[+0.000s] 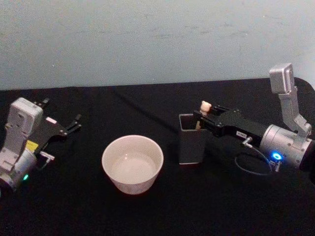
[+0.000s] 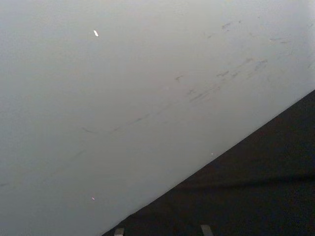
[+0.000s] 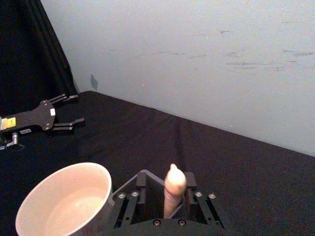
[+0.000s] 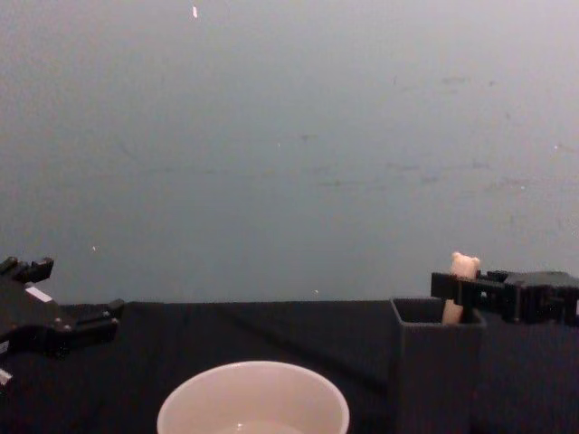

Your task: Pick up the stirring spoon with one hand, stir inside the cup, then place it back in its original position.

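Note:
The stirring spoon (image 1: 205, 105) stands in the dark square holder (image 1: 191, 145), the original position, with its beige bear head above the back rim. My right gripper (image 1: 202, 117) reaches in from the right at rim height and is open, its fingers flanking the beige handle (image 3: 173, 189), with a narrow gap on one side. The cream cup (image 1: 132, 182) sits just left of the holder. My left gripper (image 1: 63, 112) rests open at the far left of the table, holding nothing. From the chest I see the spoon head (image 4: 465, 265) above the holder (image 4: 434, 380).
A black cloth (image 1: 157, 211) covers the table, and a pale wall (image 1: 157, 39) runs close behind it. A cable (image 1: 248, 167) loops in the air at my right wrist. Bare cloth lies between the cup and my left gripper.

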Motion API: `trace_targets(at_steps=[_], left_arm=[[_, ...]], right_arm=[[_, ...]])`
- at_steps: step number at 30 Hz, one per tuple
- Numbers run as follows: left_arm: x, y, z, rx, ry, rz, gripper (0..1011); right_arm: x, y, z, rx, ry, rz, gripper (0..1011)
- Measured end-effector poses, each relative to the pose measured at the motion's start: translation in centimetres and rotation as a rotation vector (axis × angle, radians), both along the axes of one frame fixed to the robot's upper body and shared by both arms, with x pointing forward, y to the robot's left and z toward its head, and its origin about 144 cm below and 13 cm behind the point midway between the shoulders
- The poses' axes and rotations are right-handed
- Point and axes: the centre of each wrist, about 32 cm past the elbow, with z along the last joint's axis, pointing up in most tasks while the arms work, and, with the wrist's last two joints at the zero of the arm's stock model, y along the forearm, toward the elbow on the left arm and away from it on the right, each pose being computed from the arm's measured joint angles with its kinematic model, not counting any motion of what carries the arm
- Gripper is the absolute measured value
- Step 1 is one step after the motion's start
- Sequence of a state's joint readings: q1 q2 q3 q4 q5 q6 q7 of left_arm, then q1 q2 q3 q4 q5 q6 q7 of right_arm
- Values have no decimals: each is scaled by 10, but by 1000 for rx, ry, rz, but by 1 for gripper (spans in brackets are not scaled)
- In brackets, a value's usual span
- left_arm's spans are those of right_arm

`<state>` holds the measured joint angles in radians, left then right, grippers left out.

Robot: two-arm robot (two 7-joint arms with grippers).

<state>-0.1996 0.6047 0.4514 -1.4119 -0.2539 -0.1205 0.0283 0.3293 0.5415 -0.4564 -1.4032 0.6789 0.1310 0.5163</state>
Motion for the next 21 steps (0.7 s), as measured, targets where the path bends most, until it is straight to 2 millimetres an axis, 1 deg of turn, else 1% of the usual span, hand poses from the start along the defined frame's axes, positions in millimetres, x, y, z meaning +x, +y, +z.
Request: trace_targets(at_steps=[3,4,5,7,8,9,10,11,12,14,18,19,21], left_arm=[[0,0,0,0,0,0,1001],[0,0,0,0,0,0,1001],[0,0,0,0,0,0,1001],[0,0,0,0,0,0,1001],[0,0,0,0,0,0,1001],[0,0,0,0,0,0,1001],[0,0,0,0,0,0,1002],[0,0,0,0,0,0,1001],[0,0,0,0,0,0,1001],[0,0,0,0,0,0,1001],[0,0,0,0,0,0,1001],[0,0,0,0,0,0,1001],[0,0,0,0,0,0,1002]], right_arm=[[0,0,0,0,0,0,543],[0,0,0,0,0,0,543],[0,0,0,0,0,0,602],[0,0,0,1,0,0,670],[0,0,0,1,0,0,686],[0,0,0,1,0,0,731],[0,0,0,1,0,0,743],[0,0,0,1,0,0,788],[0,0,0,1,0,0,805],[0,0,0,1,0,0,872],[0,0,0,1,0,0,958],[0,0,0,1,0,0,1000],[0,0,0,1,0,0,1000]])
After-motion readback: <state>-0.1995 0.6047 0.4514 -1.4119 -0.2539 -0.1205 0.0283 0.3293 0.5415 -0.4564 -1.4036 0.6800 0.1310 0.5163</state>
